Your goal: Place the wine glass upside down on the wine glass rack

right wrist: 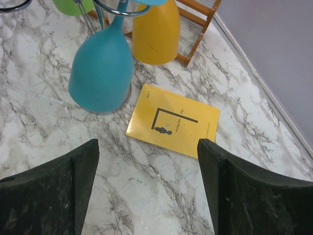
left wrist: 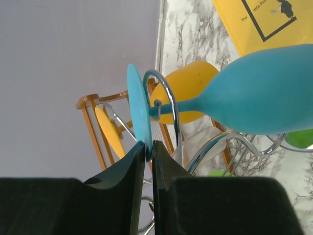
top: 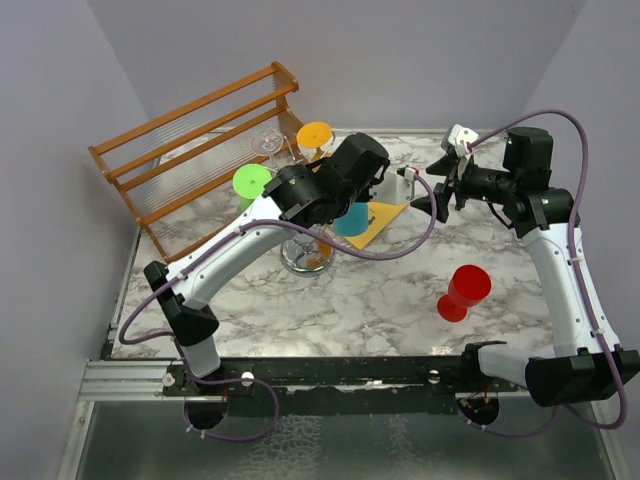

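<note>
Now our left gripper (left wrist: pixel 148 146) pinches the foot of the wine glass (left wrist: pixel 264 93), stem lying inside the rack (left wrist: pixel 172 117) loop.

Both the left arm (top: pixel 238 247) and right arm (top: pixel 562 268) are smooth white shells with chunky black joints and bases. Purple cable (top: pixel 556 112) snakes along each one. The right gripper (right wrist: pixel 146 143) has matte black wedge fingers (right wrist: pixel 46 196), kinda scuffed up close.

On my left wrist camera, the flat yellow book (left wrist: pixel 239 24) carries slanted black print, "The Little Pri", cut off by the frame edge. On my right wrist camera the same cover's (right wrist: pixel 173 120) title is too small to read.
</note>
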`<action>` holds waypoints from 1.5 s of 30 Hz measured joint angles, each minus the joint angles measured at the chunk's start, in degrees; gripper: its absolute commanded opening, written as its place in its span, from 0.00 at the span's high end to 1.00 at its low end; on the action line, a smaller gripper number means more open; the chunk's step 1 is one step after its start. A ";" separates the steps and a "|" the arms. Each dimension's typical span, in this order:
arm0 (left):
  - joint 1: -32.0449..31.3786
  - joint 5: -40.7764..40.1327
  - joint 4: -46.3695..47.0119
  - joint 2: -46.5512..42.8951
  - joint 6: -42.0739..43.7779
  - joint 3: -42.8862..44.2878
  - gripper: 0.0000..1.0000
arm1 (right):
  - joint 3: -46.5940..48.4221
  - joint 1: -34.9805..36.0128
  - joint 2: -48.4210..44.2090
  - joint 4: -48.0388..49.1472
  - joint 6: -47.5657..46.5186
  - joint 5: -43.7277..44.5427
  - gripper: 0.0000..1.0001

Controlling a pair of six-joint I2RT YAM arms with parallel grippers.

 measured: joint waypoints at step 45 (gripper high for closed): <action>0.42 6.43 -3.28 -7.08 -9.97 10.86 0.02 | 0.00 -15.56 -1.42 6.43 12.20 24.17 0.19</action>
